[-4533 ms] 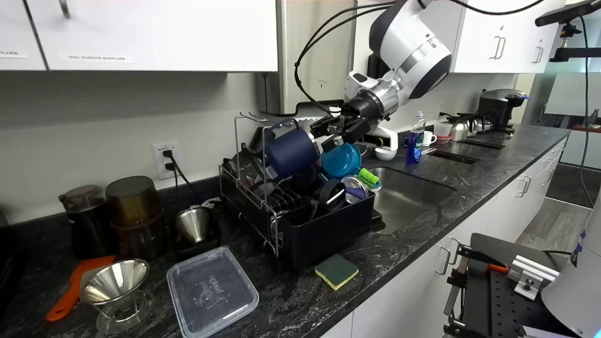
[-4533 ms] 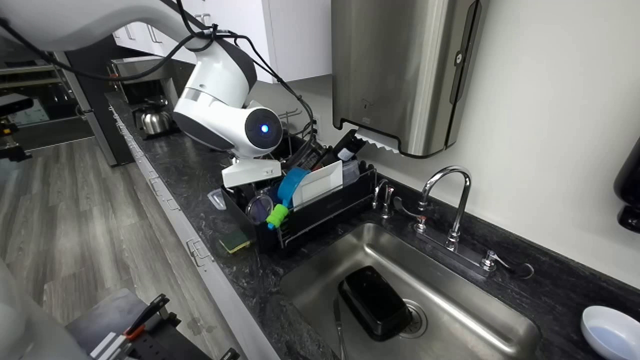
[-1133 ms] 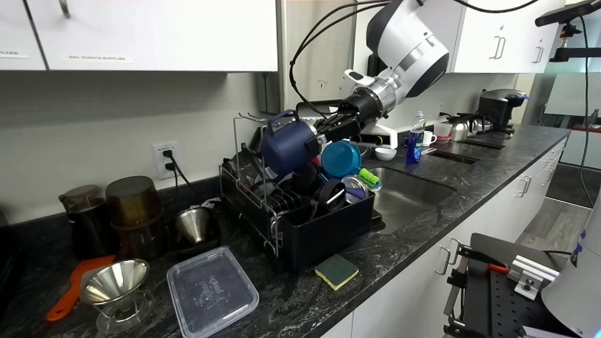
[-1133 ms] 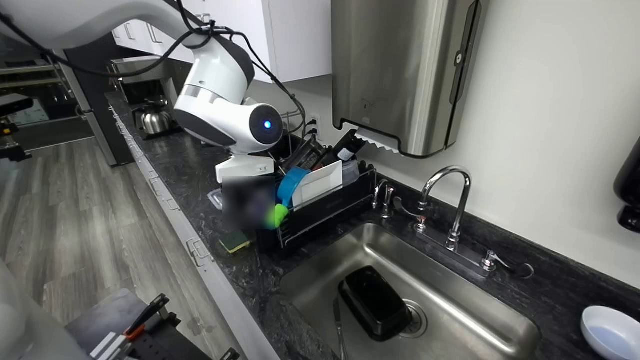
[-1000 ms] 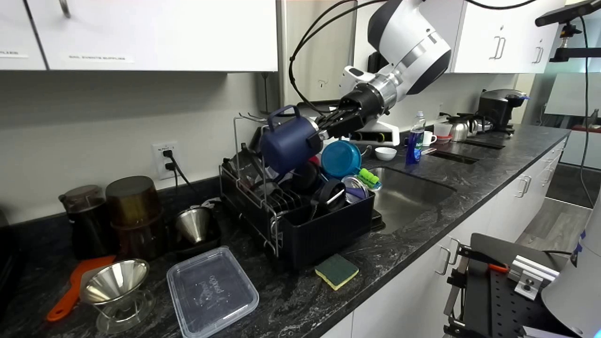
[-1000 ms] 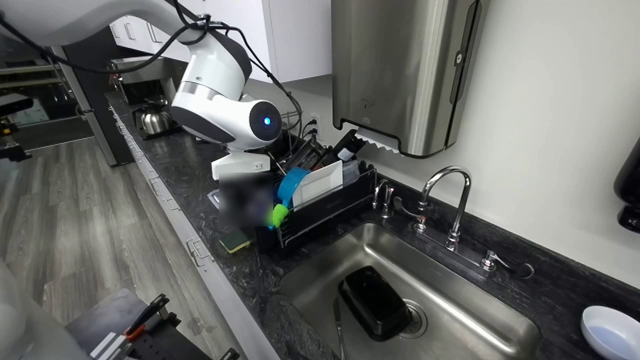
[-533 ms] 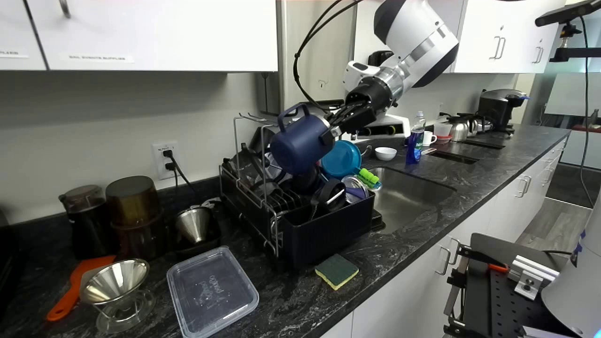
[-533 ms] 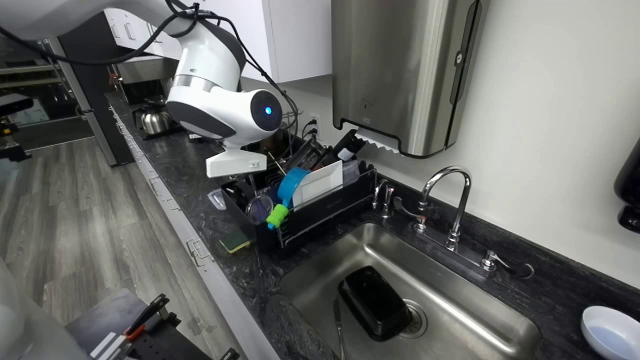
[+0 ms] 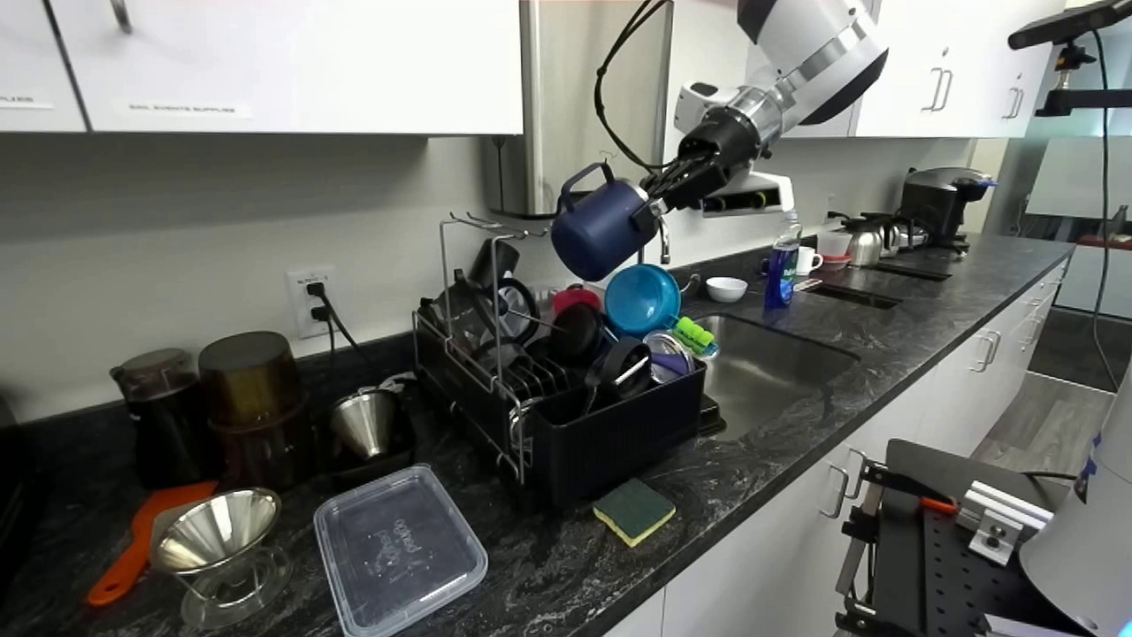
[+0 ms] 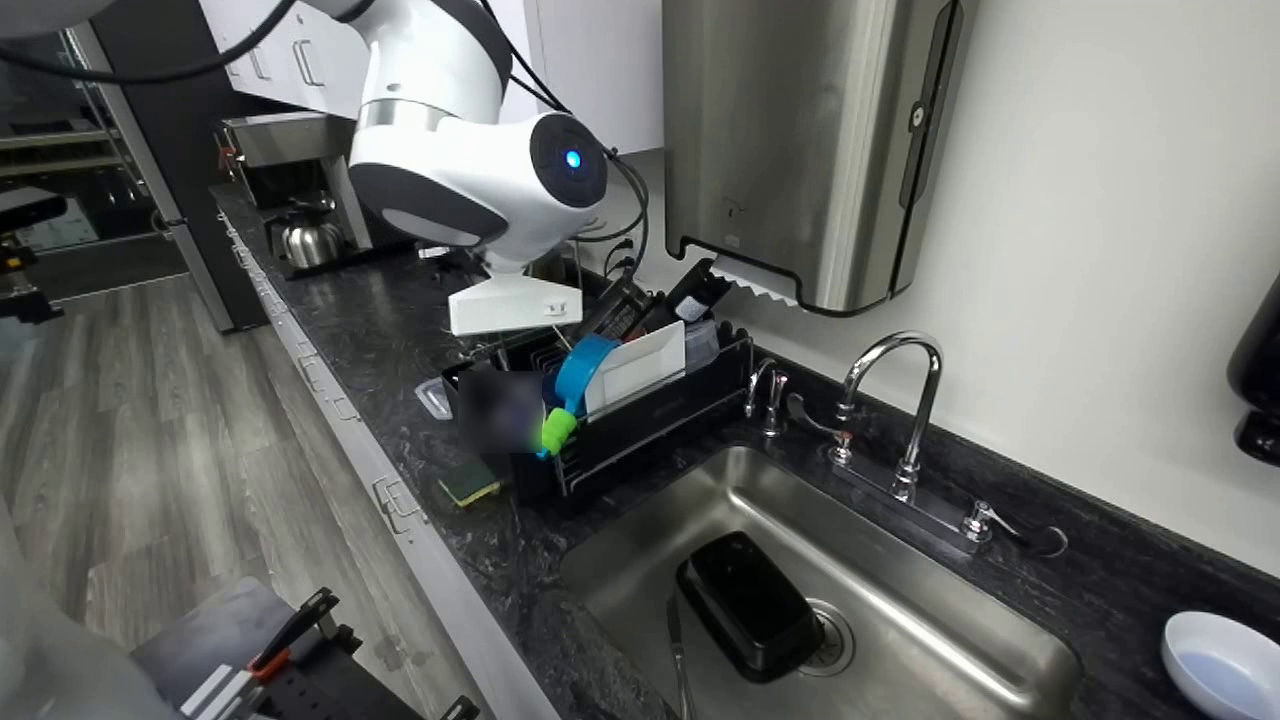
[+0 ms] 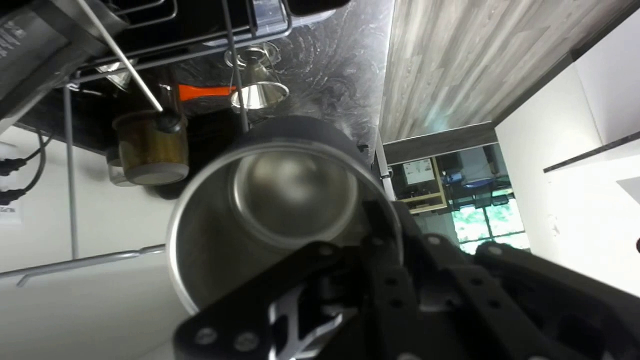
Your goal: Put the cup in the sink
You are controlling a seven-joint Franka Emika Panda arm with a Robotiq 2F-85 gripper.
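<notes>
One glossy navy-blue mug (image 9: pixel 601 232), its loop handle at upper left, hangs tilted over the dish rack (image 9: pixel 619 442), upper centre in an exterior view; its mouth, silver-rimmed and steel-grey inside, points upper right. The gripper (image 9: pixel 650 205) pinches the mug's wall between its fingers at that rim. Between mug and sink (image 9: pixel 769 363) in the frame sit a turquoise bowl-like item (image 9: pixel 643 299) and a lime-green ridged piece (image 9: pixel 695 336). In an exterior view, a black tub (image 10: pixel 750 605) and a knife-like utensil (image 10: pixel 674 622) lie in the sink, lower centre.

Kitchen: sink (image 10: pixel 930 645), faucet (image 10: pixel 921 425), dish rack (image 9: pixel 615 433), coffee maker (image 9: pixel 936 208).
</notes>
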